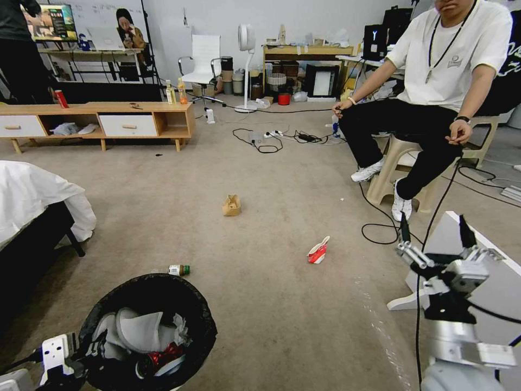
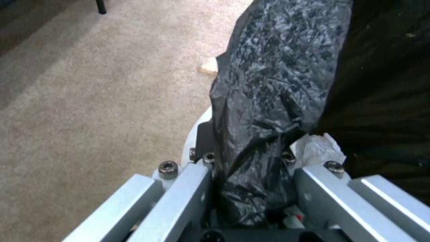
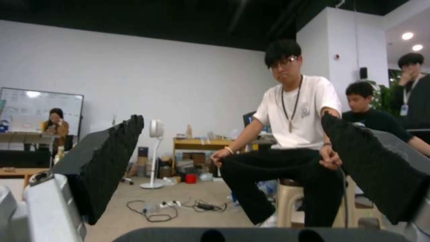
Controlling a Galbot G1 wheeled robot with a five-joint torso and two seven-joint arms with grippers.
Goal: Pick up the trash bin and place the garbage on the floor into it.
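The trash bin (image 1: 149,326), lined with a black bag, sits at the bottom left of the head view and holds white crumpled pieces and a red can. My left gripper (image 1: 59,358) is at its rim. In the left wrist view, the left gripper (image 2: 251,168) is shut on the bag-covered rim (image 2: 277,84). Garbage lies on the floor (image 1: 271,326): a green-capped bottle (image 1: 179,269) just beyond the bin, a tan paper bag (image 1: 231,205) farther out, and a red-white carton (image 1: 318,251) to the right. My right gripper (image 1: 434,233) (image 3: 237,161) is raised at the right, open and empty.
A person sits on a stool (image 1: 401,163) at the back right, with black cables (image 1: 380,217) trailing over the carpet. A white panel (image 1: 488,271) lies under my right arm. A bed with a white sheet (image 1: 32,201) is on the left, and a low wooden cabinet (image 1: 108,119) stands behind it.
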